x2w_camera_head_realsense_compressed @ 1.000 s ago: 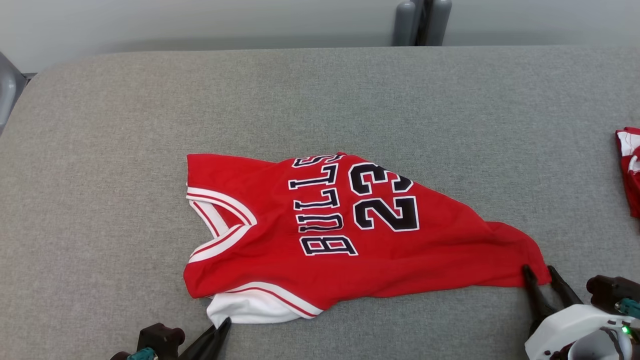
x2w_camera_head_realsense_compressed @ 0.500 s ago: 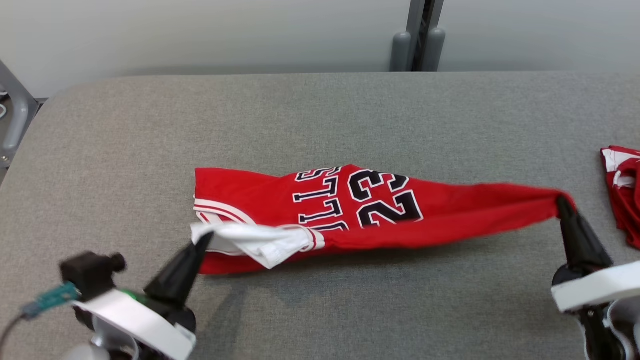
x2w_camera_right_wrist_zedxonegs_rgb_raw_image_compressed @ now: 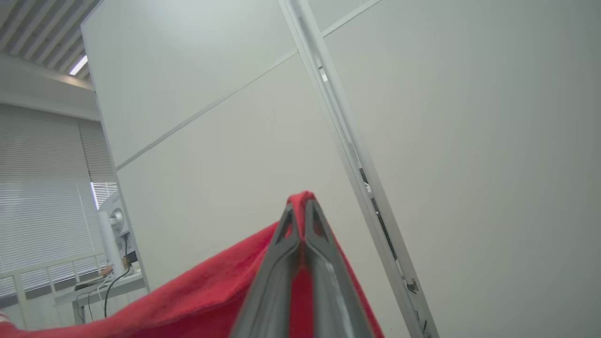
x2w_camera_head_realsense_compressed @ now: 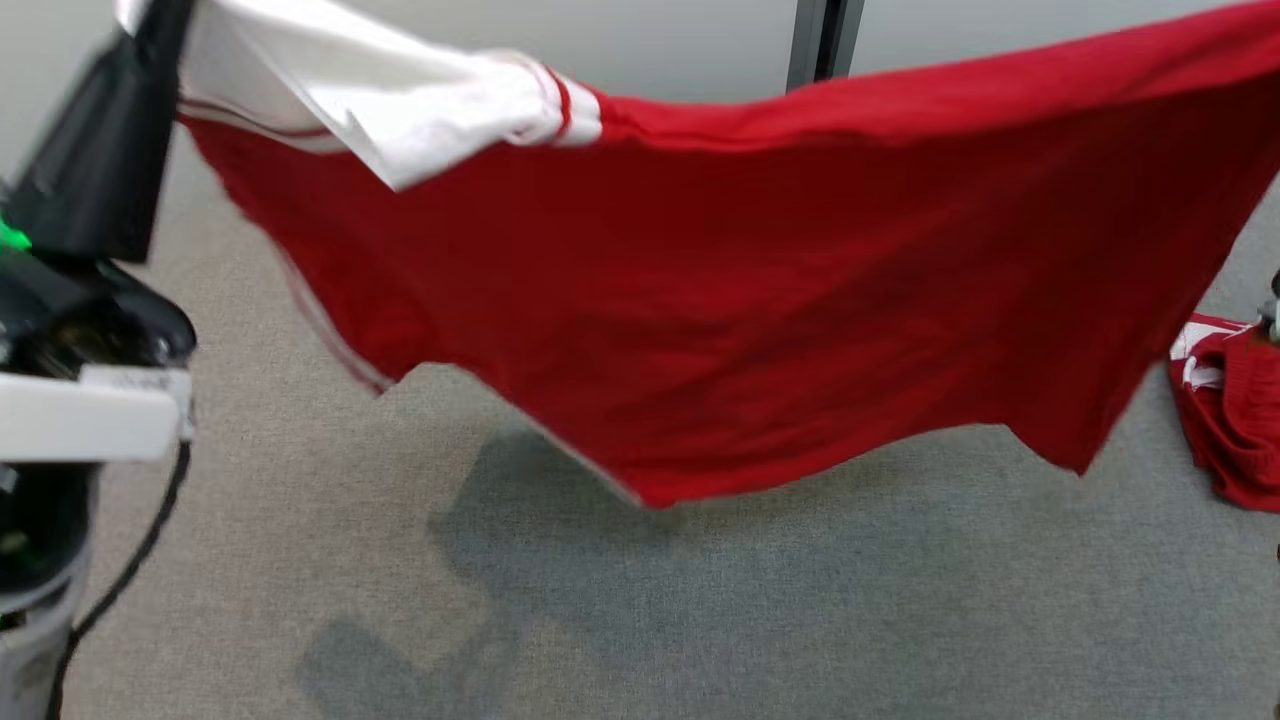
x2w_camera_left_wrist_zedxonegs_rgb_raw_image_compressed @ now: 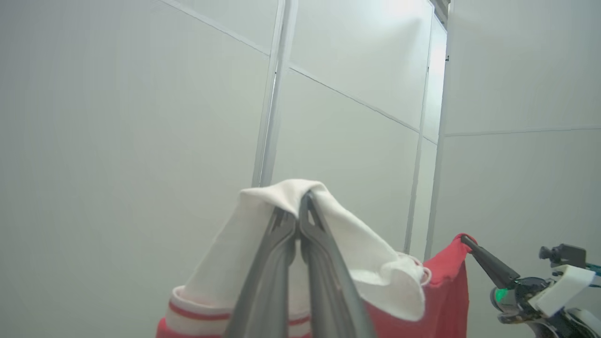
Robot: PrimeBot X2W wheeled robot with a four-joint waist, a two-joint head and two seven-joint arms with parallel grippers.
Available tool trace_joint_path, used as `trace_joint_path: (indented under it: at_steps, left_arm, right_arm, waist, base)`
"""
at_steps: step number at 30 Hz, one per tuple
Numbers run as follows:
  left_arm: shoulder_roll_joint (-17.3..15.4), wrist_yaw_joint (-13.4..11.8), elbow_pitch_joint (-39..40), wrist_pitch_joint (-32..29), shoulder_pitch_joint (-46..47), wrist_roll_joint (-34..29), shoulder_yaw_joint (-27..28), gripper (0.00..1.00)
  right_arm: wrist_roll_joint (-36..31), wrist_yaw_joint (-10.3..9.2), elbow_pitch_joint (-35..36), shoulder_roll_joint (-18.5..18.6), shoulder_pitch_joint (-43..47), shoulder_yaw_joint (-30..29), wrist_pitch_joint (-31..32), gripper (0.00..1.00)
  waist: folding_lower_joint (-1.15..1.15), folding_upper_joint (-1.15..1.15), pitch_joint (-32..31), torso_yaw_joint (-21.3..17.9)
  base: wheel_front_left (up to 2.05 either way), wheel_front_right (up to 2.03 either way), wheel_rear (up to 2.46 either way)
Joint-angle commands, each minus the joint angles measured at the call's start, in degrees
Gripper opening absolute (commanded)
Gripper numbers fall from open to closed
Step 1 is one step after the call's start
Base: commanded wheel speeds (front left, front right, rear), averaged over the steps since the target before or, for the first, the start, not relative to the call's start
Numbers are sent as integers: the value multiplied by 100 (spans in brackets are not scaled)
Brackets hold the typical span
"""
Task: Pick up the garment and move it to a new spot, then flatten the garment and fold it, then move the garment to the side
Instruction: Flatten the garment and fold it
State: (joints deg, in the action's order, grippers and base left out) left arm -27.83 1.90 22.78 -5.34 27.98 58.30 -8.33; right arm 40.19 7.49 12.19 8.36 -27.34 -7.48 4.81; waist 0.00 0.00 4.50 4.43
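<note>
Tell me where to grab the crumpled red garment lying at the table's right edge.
Pinch a raised fold by the white trim of the crumpled garment, coming straight down from above: it lies bunched on the table, so likely no flat edge offers itself from the side.

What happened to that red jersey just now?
The right gripper shut on a corner of the jersey; both grippers raised it off the grey table, stretched between them. The left gripper kept its hold on the white trim; the other red garment stayed put.

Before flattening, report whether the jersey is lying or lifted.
Lifted: the jersey hangs spread above the grey surface, its shadow beneath.
</note>
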Motion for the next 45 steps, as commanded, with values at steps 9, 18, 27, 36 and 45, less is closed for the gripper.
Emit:
trace_joint_path:
  at_steps: [9,18,27,36,45]
  left_arm:
    - [140,-34,-800,-55,1201,-374,-270,0]
    - [391,283,-3344,305,2928,-835,-572,0]
    - [148,454,-6286,1180,4833,-1964,-1048,0]
    - [452,548,-7598,1488,5333,-1884,-1354,0]
    - [899,554,-7462,1672,3739,-917,-2071,0]
  right_arm:
    - [-159,0,-189,-109,-297,-66,285,0]
    - [-334,0,-1845,-245,-1746,387,4,0]
    - [-1242,-1,-5219,-464,-4411,1291,-1383,0]
    - [-1736,-2,-7261,-528,-5486,1798,-1836,0]
    - [-1711,-1,-7972,-494,-4777,2661,-1922,0]
  waist:
    - [0,0,105,48]
    - [0,0,867,-182]
    - [0,0,1374,-603]
    - [0,0,1639,-539]
    - [0,0,1915,-164]
  base:
    - [0,0,0]
    - [0,0,0]
    - [0,0,0]
    - [0,0,0]
    - [0,0,0]
